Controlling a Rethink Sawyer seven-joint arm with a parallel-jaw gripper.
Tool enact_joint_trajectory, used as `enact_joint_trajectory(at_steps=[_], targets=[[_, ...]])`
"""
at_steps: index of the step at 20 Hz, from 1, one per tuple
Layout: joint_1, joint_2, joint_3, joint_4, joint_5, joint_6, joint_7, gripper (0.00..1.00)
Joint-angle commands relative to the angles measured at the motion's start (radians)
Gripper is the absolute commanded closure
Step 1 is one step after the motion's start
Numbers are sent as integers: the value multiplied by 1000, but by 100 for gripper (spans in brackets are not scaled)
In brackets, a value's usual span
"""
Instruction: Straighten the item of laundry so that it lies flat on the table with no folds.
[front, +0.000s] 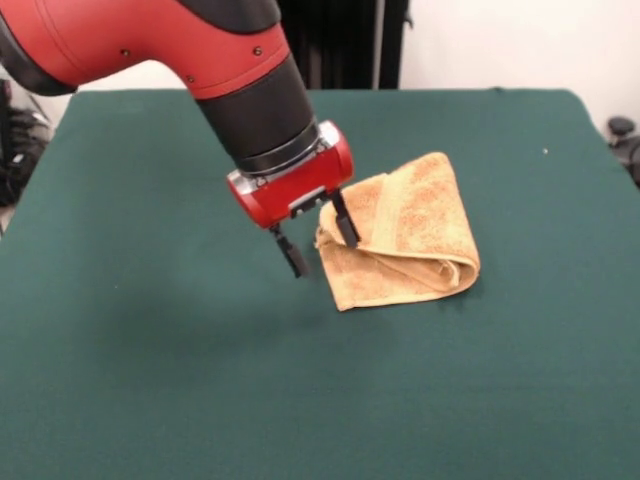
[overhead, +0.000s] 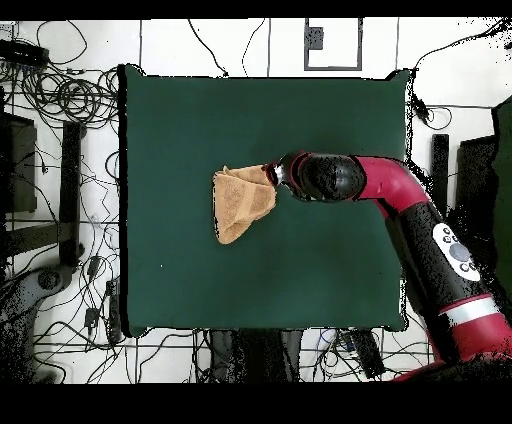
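Spreading across nearly the whole front view, a large rectangular table topped in dark green felt-like cloth, bare but for the laundry. Reaching down over it from the upper left, a red and black arm, ending in a gripper with two thin black fingers parted wide, holding nothing, one finger just at the cloth's near-left edge, the other over bare felt. Lying right of centre, a tan terry towel, folded over itself into a rough triangle, border band showing along the top layer. Judged as the approach to a grasp: next, closing on that edge and drawing the upper layer outward. Nothing in the way; cables only beyond the table's rim.
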Motion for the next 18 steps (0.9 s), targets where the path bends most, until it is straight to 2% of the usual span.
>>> enact_joint_trajectory(at_steps=[1,9,18], targets=[[69,55,10,-9,-26,204,-347,0],[122,53,-30,-72,-57,346,-374,0],[133,57,-37,-87,-115,368,-359,0]])
